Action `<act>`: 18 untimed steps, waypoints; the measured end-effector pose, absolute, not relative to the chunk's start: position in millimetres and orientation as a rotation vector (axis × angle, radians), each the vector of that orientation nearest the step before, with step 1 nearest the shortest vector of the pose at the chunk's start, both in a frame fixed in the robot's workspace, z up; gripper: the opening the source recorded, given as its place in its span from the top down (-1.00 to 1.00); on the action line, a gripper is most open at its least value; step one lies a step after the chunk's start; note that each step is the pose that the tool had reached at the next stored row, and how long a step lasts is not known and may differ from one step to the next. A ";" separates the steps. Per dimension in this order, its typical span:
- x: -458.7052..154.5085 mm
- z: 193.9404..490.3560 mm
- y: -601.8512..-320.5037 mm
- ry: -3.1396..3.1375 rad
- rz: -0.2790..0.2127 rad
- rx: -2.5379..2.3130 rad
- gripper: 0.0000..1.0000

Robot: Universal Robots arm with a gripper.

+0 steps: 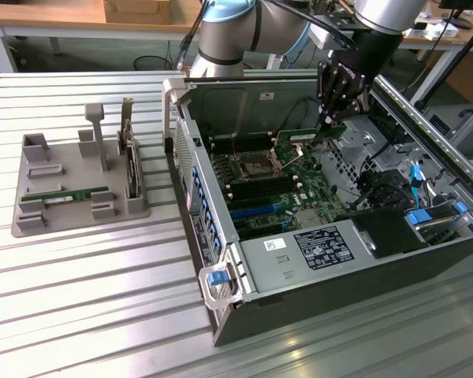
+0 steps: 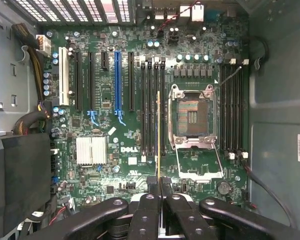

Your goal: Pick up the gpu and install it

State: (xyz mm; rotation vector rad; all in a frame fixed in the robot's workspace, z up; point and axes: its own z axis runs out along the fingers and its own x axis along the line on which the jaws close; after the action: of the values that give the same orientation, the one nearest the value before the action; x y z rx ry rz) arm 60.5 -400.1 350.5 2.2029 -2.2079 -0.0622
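Green circuit board identifies the gpu (image 1: 311, 135), a long, narrow, thin stick held in the black multi-link gripper (image 1: 331, 120) above the open dark-grey computer case (image 1: 221, 260) in the exterior view. The stick's long axis runs roughly level, from just past the fingertips toward the exterior view's left, and it sits over the green motherboard (image 1: 280, 189) near the silver processor socket (image 1: 256, 167). The jaws are closed almost fully, clamped on the stick between its middle and its right end; that end shows past the fingers. A second green stick (image 1: 67, 194), alike in shape, lies flat on the grey plastic fixture tray (image 1: 31, 228) on the ribbed metal table (image 1: 87, 315), well apart from the case. The silver arm (image 1: 244, 27) is cut off by the picture's upper edge. In the wrist view, the gpu (image 2: 158, 135) appears edge-on as a thin yellowish line extending straight away from the gripper (image 2: 159, 187), so its chips and label cannot be made out. It lies along the direction of the black memory slots (image 2: 152, 107), above them; whether it touches a slot cannot be told. The black fingers (image 2: 145, 215) press together on the stick partway along, one to each side. The processor socket (image 2: 194, 117) lies just beside the slots, and a blue expansion slot (image 2: 117, 82) stands farther off.
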 end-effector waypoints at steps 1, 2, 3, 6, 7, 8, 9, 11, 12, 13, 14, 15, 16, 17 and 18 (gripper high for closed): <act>60.5 349.9 -400.2 -2.208 -0.062 2.203 0.76; 60.5 349.2 -400.3 -2.208 -0.062 2.203 0.76; 60.5 348.3 -400.4 -2.208 -0.062 2.203 0.76; 60.5 347.1 -400.6 -2.208 -0.062 2.203 0.76; 60.5 346.4 -400.6 -2.208 -0.062 2.203 0.76; 60.5 345.8 -400.6 -2.208 -0.062 2.203 0.76; 60.5 345.4 -400.7 -2.208 -0.062 2.203 0.76; 60.5 344.6 -400.7 -2.208 -0.062 2.203 0.76; 60.5 344.4 -400.7 -2.208 -0.062 2.203 0.76; 60.5 344.0 -400.7 -2.208 -0.062 2.203 0.76; 60.5 343.6 -400.8 -2.208 -0.062 2.203 0.76; 60.5 342.9 -400.8 -2.208 -0.062 2.203 0.76; 60.5 342.5 -400.9 -2.208 -0.062 2.203 0.76; 60.5 341.6 -400.9 -2.208 -0.062 2.203 0.76; 60.5 341.2 -401.0 -2.208 -0.062 2.203 0.76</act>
State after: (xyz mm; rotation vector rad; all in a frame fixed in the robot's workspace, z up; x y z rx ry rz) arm 60.5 -401.0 341.2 2.2028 -2.2079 -0.0622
